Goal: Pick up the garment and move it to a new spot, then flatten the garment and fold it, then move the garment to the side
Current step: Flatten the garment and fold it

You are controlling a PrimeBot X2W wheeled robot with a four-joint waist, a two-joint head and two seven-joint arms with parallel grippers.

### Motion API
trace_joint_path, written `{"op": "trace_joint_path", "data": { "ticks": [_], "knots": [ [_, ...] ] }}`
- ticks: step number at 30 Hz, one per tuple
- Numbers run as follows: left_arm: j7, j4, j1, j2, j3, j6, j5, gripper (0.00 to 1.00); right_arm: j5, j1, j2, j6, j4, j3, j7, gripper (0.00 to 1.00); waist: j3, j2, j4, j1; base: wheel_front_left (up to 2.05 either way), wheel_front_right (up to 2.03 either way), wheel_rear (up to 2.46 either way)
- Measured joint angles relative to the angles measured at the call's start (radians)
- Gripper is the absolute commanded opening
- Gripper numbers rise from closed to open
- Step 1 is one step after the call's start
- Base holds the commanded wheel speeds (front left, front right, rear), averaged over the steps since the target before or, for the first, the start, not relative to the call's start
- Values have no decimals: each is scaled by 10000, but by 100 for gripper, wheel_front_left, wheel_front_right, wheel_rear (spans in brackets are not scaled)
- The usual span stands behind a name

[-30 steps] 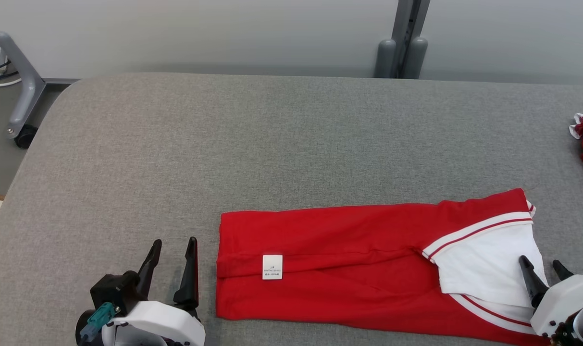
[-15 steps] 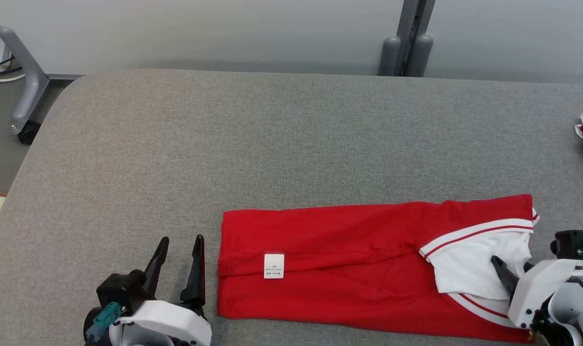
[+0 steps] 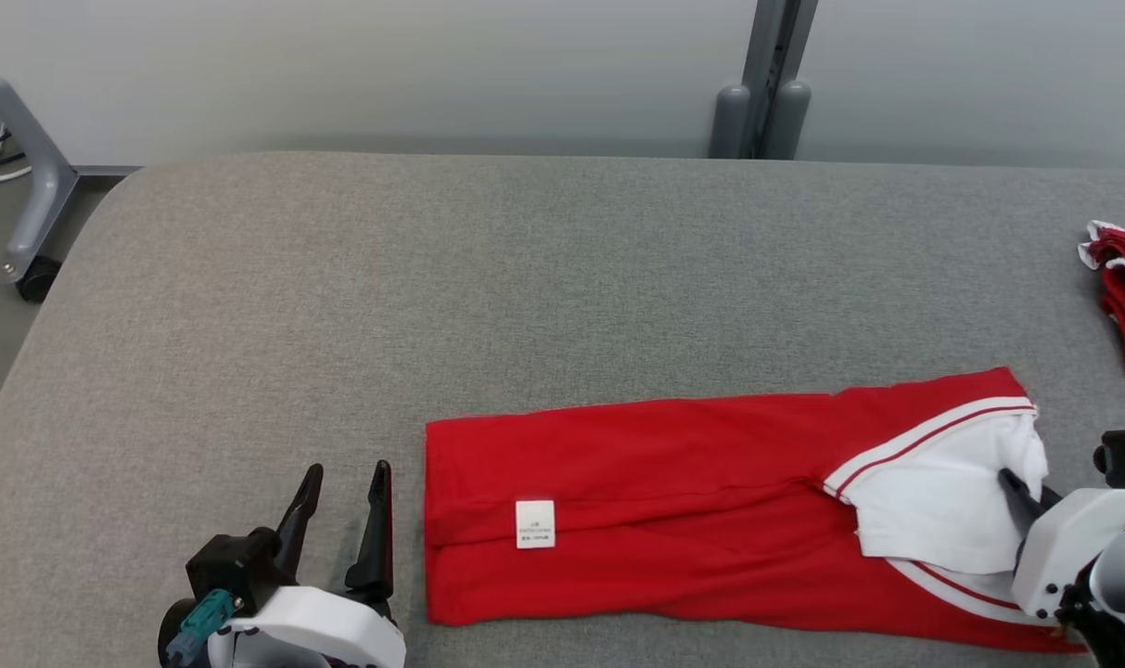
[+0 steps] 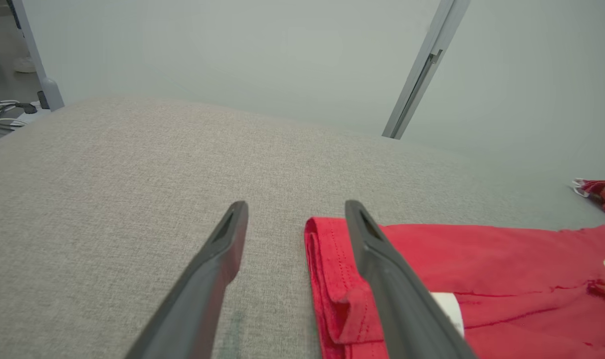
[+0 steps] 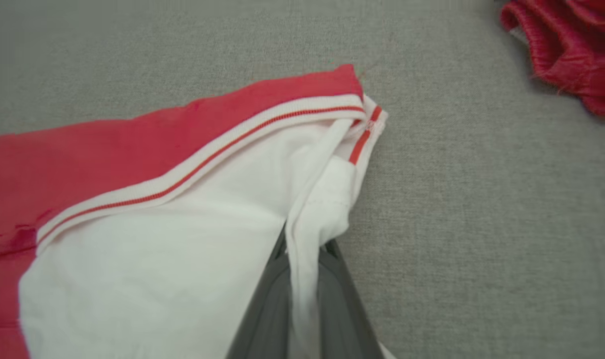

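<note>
My right gripper (image 5: 304, 252) has its two dark fingers pressed together on a fold of white cloth at the right end of the garment (image 3: 664, 501). In the right wrist view the white fabric is pinched between the fingers and hangs down over them, just below the white band with the red stripe. My left gripper (image 3: 347, 473) is spread wide and holds nothing. It stands just beside the left edge of the garment. In the left wrist view one of its fingers crosses in front of the red hem, but I cannot tell if it touches. The garment lies folded as a long red strip on the grey table (image 3: 525, 278), near the front edge, with a small white label (image 3: 535, 524) facing up. Another red cloth (image 3: 1123, 297) lies well apart at the far right.
</note>
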Motion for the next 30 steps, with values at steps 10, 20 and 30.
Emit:
{"op": "trace_joint_path", "data": {
  "ticks": [10,20,30],
  "knots": [
    [-15,90,131,-58,8,-123,144,100,194,597,-688,-2,-830,-1356,113,0,-219,0,-584,0,0,0,0],
    [-15,198,135,-44,-56,-176,228,100,782,1153,-115,-4,-3020,-1037,763,0,-431,0,-963,0,0,0,0],
    [-15,270,121,13,-153,-219,228,100,972,1359,575,-4,-5233,370,1371,0,-477,0,-672,0,0,0,0]
  ]
}}
